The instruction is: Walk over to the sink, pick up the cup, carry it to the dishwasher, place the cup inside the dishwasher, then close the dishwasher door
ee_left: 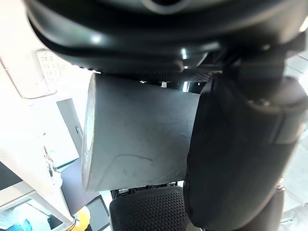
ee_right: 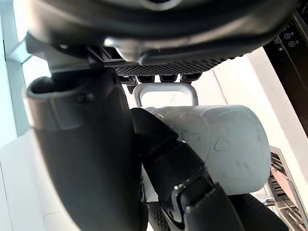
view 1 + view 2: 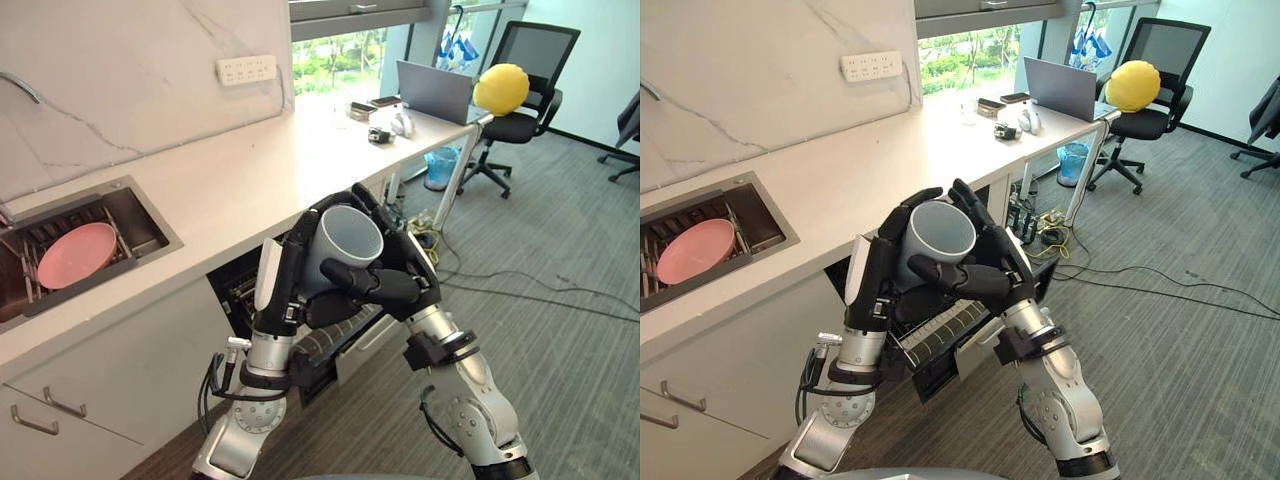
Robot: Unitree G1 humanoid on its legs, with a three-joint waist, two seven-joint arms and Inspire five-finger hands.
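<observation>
I hold the cup (image 3: 345, 245) between both hands, above the floor in front of the counter and over the open dishwasher (image 3: 236, 290), whose wire rack (image 3: 940, 338) juts out just below my wrists. My left hand (image 3: 290, 265) wraps round the cup's left side with its fingers curled round the far side. My right hand (image 3: 405, 285) closes round the other side, the thumb laid across the front of the wall. The handle (image 2: 165, 91) sits against my right palm. The cup is pale grey with a smooth wall, and it tilts so that its mouth faces up and towards me. A white socket strip (image 3: 246, 69) is fixed to the veined marble wall (image 3: 110, 100); any marking on it is too small to make out. The white counter (image 3: 230, 180) runs from the sink (image 3: 140, 215), where a pink plate (image 3: 75, 255) leans in a rack, to a far end that carries a laptop (image 3: 433, 90) and some small items. Beyond it a black office chair (image 3: 535, 70) bears a yellow cushion (image 3: 500, 88), and grey carpet (image 3: 560, 330) covers the floor.
</observation>
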